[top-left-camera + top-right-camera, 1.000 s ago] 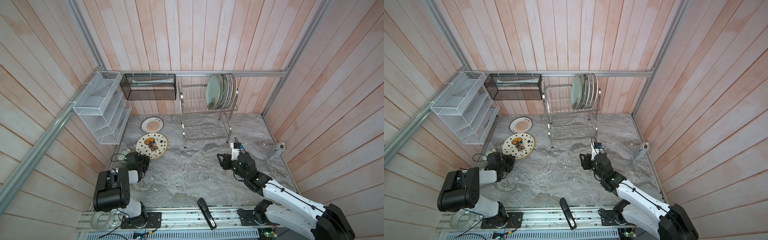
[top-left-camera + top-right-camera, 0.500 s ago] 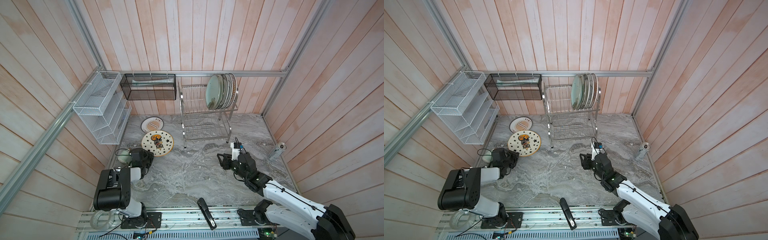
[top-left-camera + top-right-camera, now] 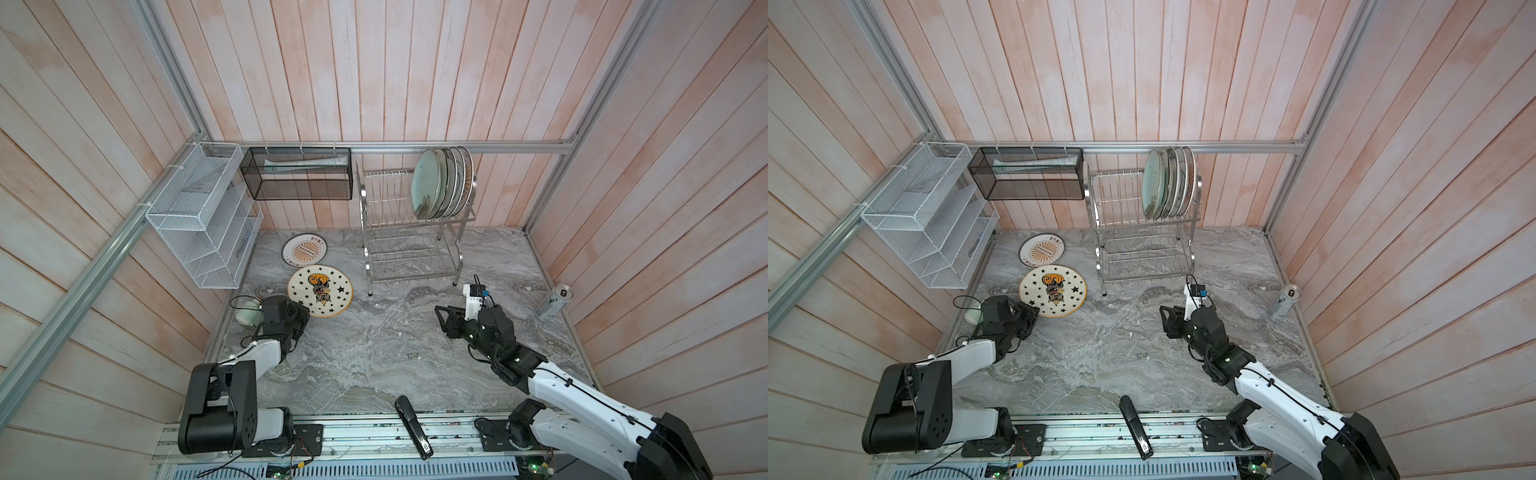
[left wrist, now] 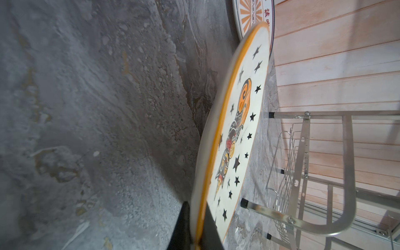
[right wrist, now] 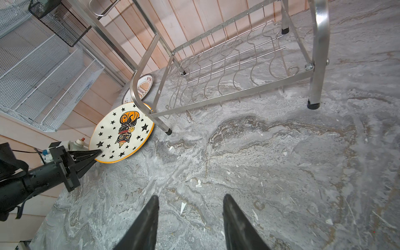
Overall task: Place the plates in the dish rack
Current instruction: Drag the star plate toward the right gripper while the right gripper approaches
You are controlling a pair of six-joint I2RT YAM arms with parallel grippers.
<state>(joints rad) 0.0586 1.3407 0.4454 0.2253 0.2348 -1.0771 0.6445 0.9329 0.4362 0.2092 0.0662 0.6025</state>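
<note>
Two plates, the sunburst plate [image 3: 304, 248] and the star plate [image 3: 320, 291], remain left of the dish rack [image 3: 411, 249]. The left gripper [image 4: 195, 214] has just pinched shut on the star plate's rim, so loading can proceed. The right gripper [image 5: 190, 207] waits before the rack, jaws apart, empty.

My left gripper [image 3: 305, 318] has slid forward and clamped onto the star plate [image 3: 320, 291], which has shifted toward the dish rack [image 3: 411, 249]

My fingers [image 5: 147, 220] look matt black plastic; tabletop [image 5: 281, 173], matt veined stone; dish rack [image 5: 318, 54], shiny steel; star plate [image 5: 112, 134], glossy ceramic.
</note>
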